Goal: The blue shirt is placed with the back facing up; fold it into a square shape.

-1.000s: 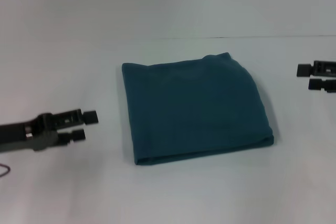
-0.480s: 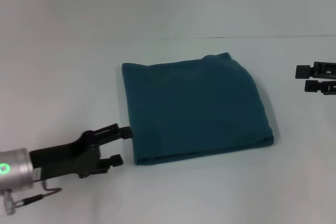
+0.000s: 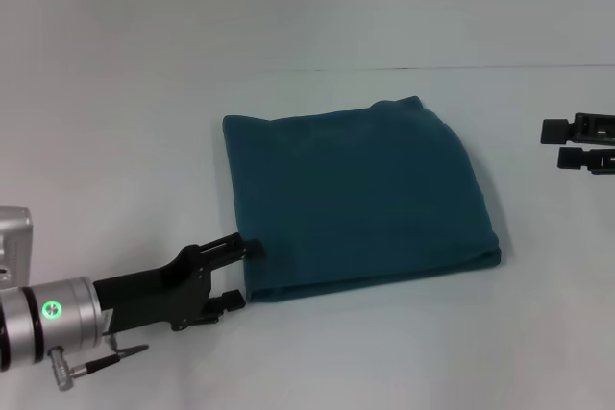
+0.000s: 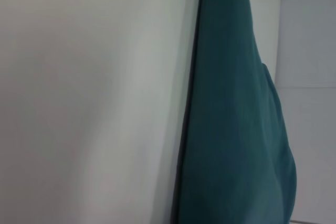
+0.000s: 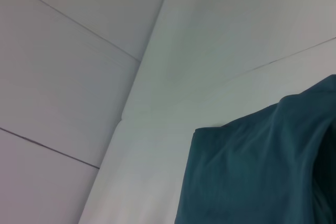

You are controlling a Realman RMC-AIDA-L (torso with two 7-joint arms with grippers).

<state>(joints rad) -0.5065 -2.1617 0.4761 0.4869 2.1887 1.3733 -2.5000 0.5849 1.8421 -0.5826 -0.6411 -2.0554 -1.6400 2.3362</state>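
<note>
1. The blue shirt [image 3: 357,197] lies flat on the white table [image 3: 115,122], folded into a roughly square bundle with its plain side up; the near edge shows stacked layers.
2. The left end effector [image 3: 240,276] sits low at the shirt's near-left corner. Its 2 fingers are spread apart: the upper fingertip touches the shirt's left edge and the lower one lies just beside the near corner. It has hold of nothing.
3. In the left wrist view the blue shirt [image 4: 236,129] fills one side, its folded edge a dark line against the table [image 4: 79,103].
4. The right end effector [image 3: 581,143] hovers well apart from the shirt, off its far-right side, its 2 fingers fully parted and empty.
5. The right wrist view shows the blue shirt [image 5: 257,171] with a rumpled corner on the table [image 5: 220,35].
</note>
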